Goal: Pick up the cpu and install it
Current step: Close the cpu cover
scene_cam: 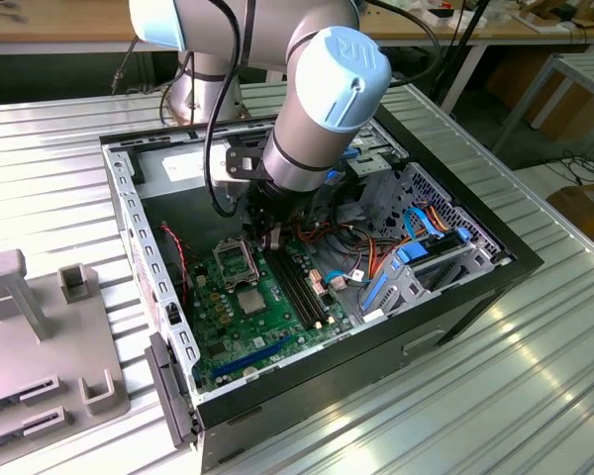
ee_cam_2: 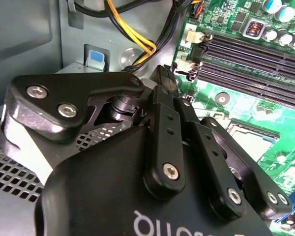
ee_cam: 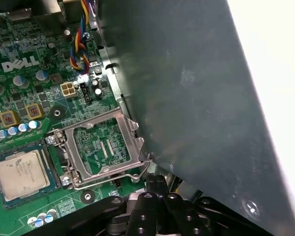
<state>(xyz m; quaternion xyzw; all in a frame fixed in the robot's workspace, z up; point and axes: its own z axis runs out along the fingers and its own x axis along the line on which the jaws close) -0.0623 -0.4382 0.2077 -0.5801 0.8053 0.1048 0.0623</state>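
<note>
Exterior view, from its left: a grey fixture (scene_cam: 20, 297) sat on the tabletop (scene_cam: 535, 376), well apart from the frame (scene_cam: 232, 260) and outside the case (scene_cam: 129, 208).

The frame was the hinged metal socket clamp on the motherboard (scene_cam: 218, 341). It was flipped open and lay flat, and bare board showed through its window in the first wrist view.

The cpu (scene_cam: 249, 301) lay just beside the frame at its hinge edge. It was down in the socket, metal top up. In the first wrist view it looked square to the socket walls; I couldn't tell if it was fully seated.

The gripper (scene_cam: 267, 240) was near a corner of the frame's free end, apart from the cpu. It was clenched with nothing between the fingers. I couldn't tell whether it touched the frame.

The memory slots (scene_cam: 299, 287) ran past the gripper, on the side of the frame away from the fixture. The blue cables (scene_cam: 416, 223) were further out that way.

My read:
- This was the install step, with the chip down and the gripper off it.
- Doing it well meant straight up-and-down moves only near the frame, with no side load on the chip.
- The clenched fingers had to stay off the frame's edge and the socket.
- A grey metal panel (ee_cam: 196, 98) stood close beside the frame, so clearance on that side was tight.
- The chip needed to sit level on all four edges.
</note>
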